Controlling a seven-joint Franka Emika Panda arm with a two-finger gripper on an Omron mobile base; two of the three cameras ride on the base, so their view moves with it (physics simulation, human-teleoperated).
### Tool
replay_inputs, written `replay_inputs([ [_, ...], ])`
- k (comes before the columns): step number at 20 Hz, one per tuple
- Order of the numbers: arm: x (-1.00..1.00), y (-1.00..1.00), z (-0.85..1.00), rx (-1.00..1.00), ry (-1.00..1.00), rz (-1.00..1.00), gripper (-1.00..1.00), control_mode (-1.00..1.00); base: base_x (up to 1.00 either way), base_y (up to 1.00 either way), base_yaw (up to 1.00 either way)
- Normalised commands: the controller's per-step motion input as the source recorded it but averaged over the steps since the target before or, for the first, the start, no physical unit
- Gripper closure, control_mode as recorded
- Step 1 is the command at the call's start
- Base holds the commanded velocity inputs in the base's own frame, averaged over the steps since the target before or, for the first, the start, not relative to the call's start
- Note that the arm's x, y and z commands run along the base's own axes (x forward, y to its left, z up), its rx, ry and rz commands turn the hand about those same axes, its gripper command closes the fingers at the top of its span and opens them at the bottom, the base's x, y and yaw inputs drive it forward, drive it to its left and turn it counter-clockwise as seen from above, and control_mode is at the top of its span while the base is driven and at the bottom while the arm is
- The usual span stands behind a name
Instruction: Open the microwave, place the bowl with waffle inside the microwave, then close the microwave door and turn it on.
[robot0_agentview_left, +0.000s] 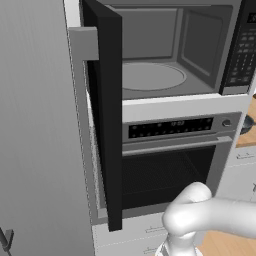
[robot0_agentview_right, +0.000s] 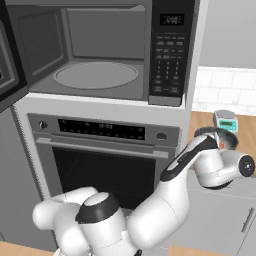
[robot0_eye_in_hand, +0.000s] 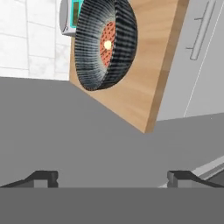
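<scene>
The gripper (robot0_eye_in_hand: 112, 177), fingers spread wide and holding nothing, is hovering short of the bowl (robot0_eye_in_hand: 106, 43), which is sitting ahead of it on the wooden counter (robot0_eye_in_hand: 144, 83) with the waffle (robot0_eye_in_hand: 107, 43) inside. Off to the side, the microwave door (robot0_agentview_left: 106, 115) is standing open, exposing the microwave (robot0_agentview_right: 100, 50) turntable (robot0_agentview_right: 96, 75).

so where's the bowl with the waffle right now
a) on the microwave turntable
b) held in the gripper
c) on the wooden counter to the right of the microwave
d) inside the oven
c: the bowl sits on the wooden counter beside a small scale, while the microwave stands open with a bare turntable and the gripper is open and holds nothing.
</scene>
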Motion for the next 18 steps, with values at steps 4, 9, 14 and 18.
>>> replay_inputs([
  [4, 0.25, -0.3, -0.07, 0.0, 0.05, 0.0, -1.0, -1.0, 0.0, 0.0, 0.0],
  [9, 0.3, -0.27, -0.2, 0.0, 0.13, 0.0, -1.0, -1.0, 0.0, 0.0, 0.0],
  [14, 0.31, -0.27, -0.08, 0.01, 0.13, 0.0, -1.0, -1.0, 0.0, 0.0, 0.0],
  [18, 0.33, -0.23, -0.06, 0.01, 0.14, 0.0, -1.0, -1.0, 0.0, 0.0, 0.0],
])
